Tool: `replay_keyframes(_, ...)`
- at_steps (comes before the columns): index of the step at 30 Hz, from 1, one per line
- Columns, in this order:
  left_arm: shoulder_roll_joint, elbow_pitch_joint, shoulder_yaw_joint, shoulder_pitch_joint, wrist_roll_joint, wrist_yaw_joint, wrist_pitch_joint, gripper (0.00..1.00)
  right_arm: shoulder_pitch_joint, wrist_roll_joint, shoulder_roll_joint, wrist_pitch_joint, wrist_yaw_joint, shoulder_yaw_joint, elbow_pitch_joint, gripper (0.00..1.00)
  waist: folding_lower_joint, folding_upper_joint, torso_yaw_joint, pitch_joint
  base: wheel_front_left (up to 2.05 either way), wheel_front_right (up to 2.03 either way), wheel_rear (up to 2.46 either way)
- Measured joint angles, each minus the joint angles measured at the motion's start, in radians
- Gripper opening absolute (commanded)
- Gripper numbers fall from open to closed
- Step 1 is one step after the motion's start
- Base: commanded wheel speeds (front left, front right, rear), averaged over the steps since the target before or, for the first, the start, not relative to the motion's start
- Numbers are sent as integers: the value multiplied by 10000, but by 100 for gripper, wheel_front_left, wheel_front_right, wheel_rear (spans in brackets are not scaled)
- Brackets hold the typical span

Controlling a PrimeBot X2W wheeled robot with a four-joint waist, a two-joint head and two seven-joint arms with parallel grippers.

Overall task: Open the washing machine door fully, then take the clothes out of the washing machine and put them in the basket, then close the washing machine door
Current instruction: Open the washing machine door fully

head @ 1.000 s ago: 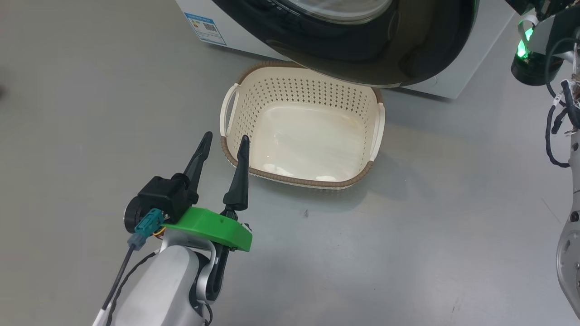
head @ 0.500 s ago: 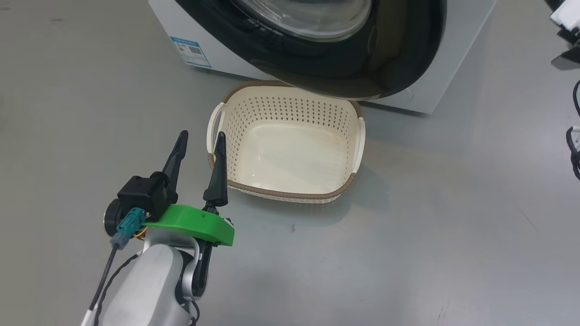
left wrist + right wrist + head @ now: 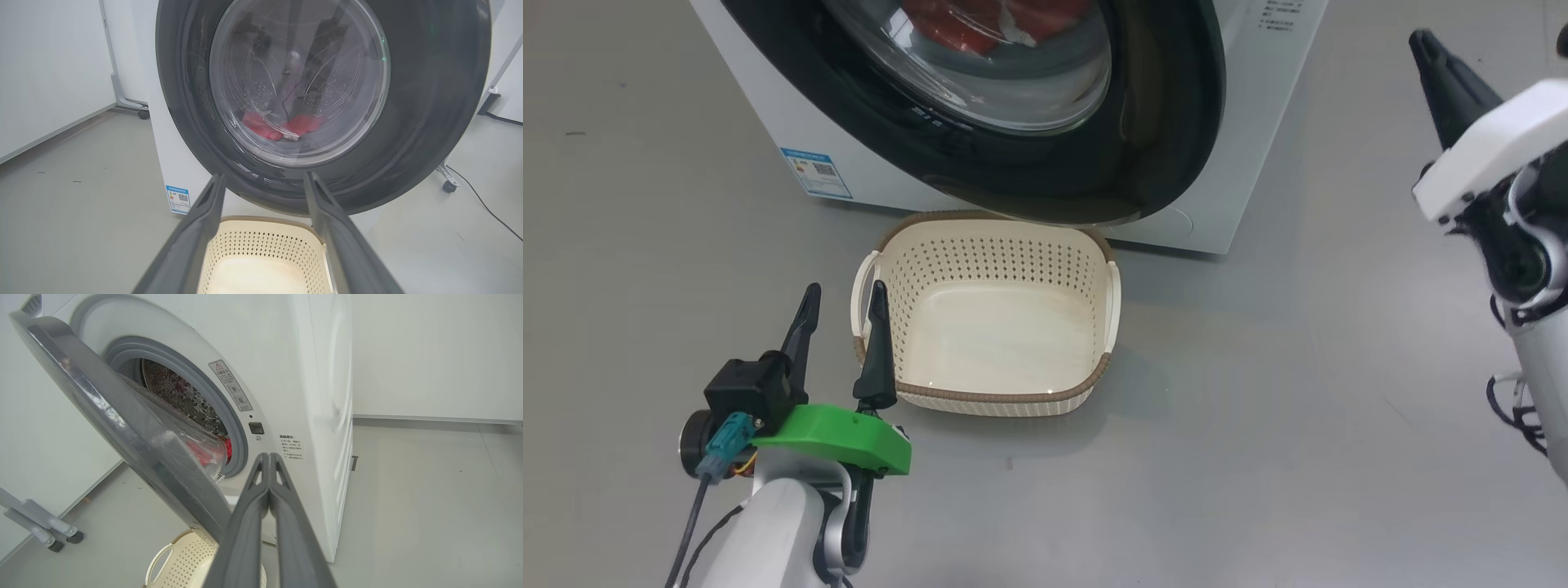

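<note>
Partly ajar glossy blk door [image 3: 1160, 122]; red clothes [image 3: 956, 24]; perforated cream basket [image 3: 992, 400]; L gripper [image 3: 845, 287] spread, R gripper [image 3: 269, 457] pressed together.

we look down at a big white box-shaped washing machine [image 3: 1241, 163] on a smooth grey floor [image 3: 1258, 408]. its large round glossy black door [image 3: 1160, 122] stands out in front, over the far rim of a small cream perforated plastic basket [image 3: 988, 398]. bright red fabric clothes [image 3: 964, 24] lie inside the machine, behind the door glass. our left gripper [image 3: 845, 287] is just left of the basket, and our right gripper [image 3: 1425, 41] is well apart on the right.
</note>
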Motion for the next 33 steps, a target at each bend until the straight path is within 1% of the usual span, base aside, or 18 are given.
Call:
replay_keyframes(3,19,33,163,215,33,-2,0,100,850,-146,109,-750,0,-107,19,0,0,0,-190,-250,0,0,0)
replay_keyframes(5,48,44,242,322,69,-6,2,100,1360,-150,272,-1294,-2,-453,67,0,0,0,-313,-408,0,0,0)
replay_keyframes(7,61,46,286,427,79,-17,0,100,1849,-159,397,-1689,-6,-575,58,0,0,0,-432,-563,0,0,0)
replay_keyframes(14,84,58,491,750,136,-102,0,100,3467,-568,761,-3076,-483,-709,-171,0,0,0,-792,-1032,0,0,0)
replay_keyframes(22,127,58,669,1101,359,-188,0,100,4803,-1325,949,-4247,-769,-412,-497,0,0,0,-1101,-1451,0,0,0)
replay_keyframes(23,127,58,677,1132,359,-196,0,100,4930,-1542,913,-4362,-805,-282,-556,16,0,0,-1132,-1493,0,0,0)
replay_keyframes(24,127,58,694,1171,359,-245,2,100,5036,-1801,863,-4416,-817,-159,-614,64,0,0,-1162,-1531,0,0,0)
replay_keyframes(25,127,58,694,1171,359,-245,2,100,5036,-1801,863,-4416,-817,-159,-614,100,0,0,-1162,-1531,0,0,0)
replay_keyframes(26,128,56,686,1196,360,-265,0,100,5145,-1960,834,-4426,-947,-159,-686,100,0,0,-1192,-1561,0,0,0)
replay_keyframes(28,125,56,671,1214,389,-278,0,100,5313,-1981,817,-4441,-1070,-161,-734,100,0,0,-1230,-1600,0,0,0)
replay_keyframes(33,127,56,671,1281,462,-357,2,100,5603,-2153,828,-4495,-1243,-146,-949,100,0,0,-1275,-1629,0,0,0)
